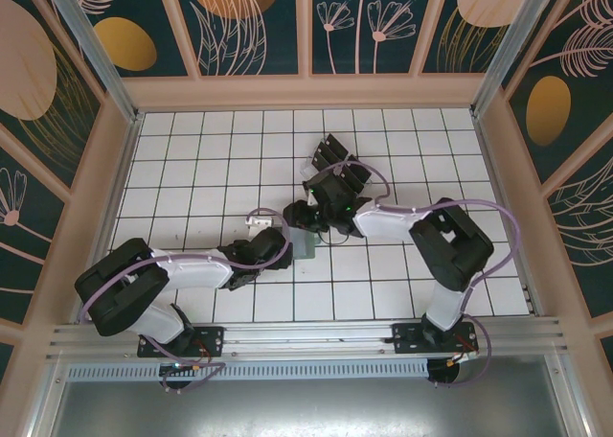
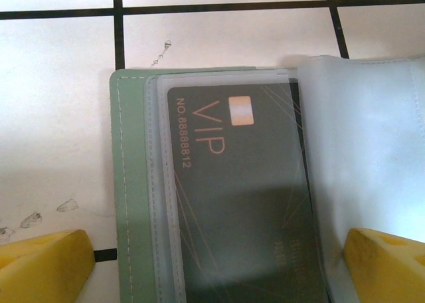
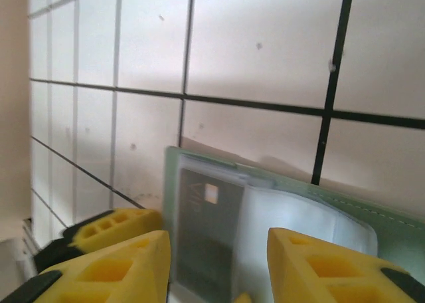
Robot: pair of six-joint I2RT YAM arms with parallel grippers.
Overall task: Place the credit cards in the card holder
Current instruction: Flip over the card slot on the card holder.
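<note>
The card holder [image 2: 129,183] lies open on the white tiles, grey-green with clear sleeves [image 2: 365,150]. One black credit card [image 2: 239,203] marked VIP sits inside a sleeve. My left gripper [image 2: 219,270] hovers right over it, wide open, a yellow fingertip on each side of the card. My right gripper [image 3: 216,250] comes from the other side, its jaws partly apart over the holder [image 3: 292,190] and the card [image 3: 206,230], with nothing gripped. From above, both grippers [image 1: 283,248] [image 1: 305,224] meet at the holder [image 1: 306,246]. Several more black cards [image 1: 332,152] [image 1: 352,175] lie farther back.
A finger of the left gripper [image 3: 109,226] stands close beside my right gripper's left finger. Dark patterned walls [image 1: 124,169] fence the tiled floor on three sides. Purple cables [image 1: 479,207] loop off both arms.
</note>
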